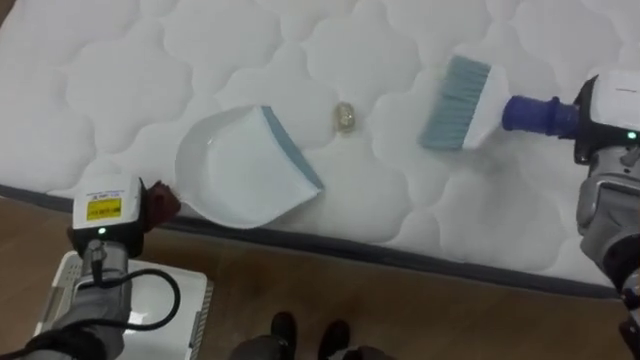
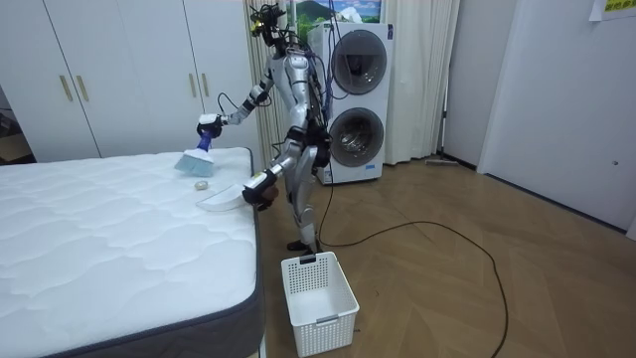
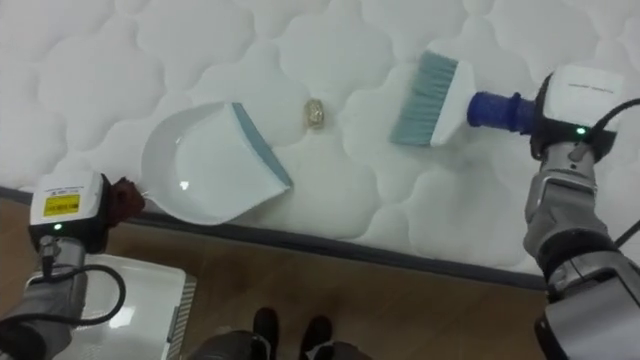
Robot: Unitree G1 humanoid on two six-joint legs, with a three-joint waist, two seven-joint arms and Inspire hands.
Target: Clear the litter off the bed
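clean bed: state of work, as we judge it, early. nothing is swept up yet. one item is left to clear, and then the pan is to be emptied, likely into the basket.

1. bed [image 1: 130, 80]: white mattress with a soft quilted top in rounded, cloud-like puffs and a dark band along the near edge. we see no other litter on it.
2. scrap [image 1: 346, 117]: small crumpled ball, dull yellow-green, and it looks light. whether it is paper or foil we cannot tell. it lies on the mattress between pan and brush, apart from both.
3. pan [image 1: 235, 165]: white hard plastic, smooth and glossy. it is a rounded scoop with a straight grey-blue lip, likely rubber. it lies flat near the bed's edge with the lip turned to the scrap and nothing inside.
4. brush [image 1: 455, 105]: pale teal bristles in a flat fan, white head, blue handle. the bristle end is turned toward the scrap. whether it touches the mattress we cannot tell.
5. left hand [image 1: 155, 202]: at the pan's rear, over the bed's edge. it is shut on the pan's handle.
6. right hand [image 1: 585, 125]: at the brush handle's end, covered from above. it is likewise shut, holding the brush.
7. basket [image 2: 318, 288]: white slotted plastic, rectangular, on the wood floor [image 2: 447, 288] by the robot's feet, beside the bed.
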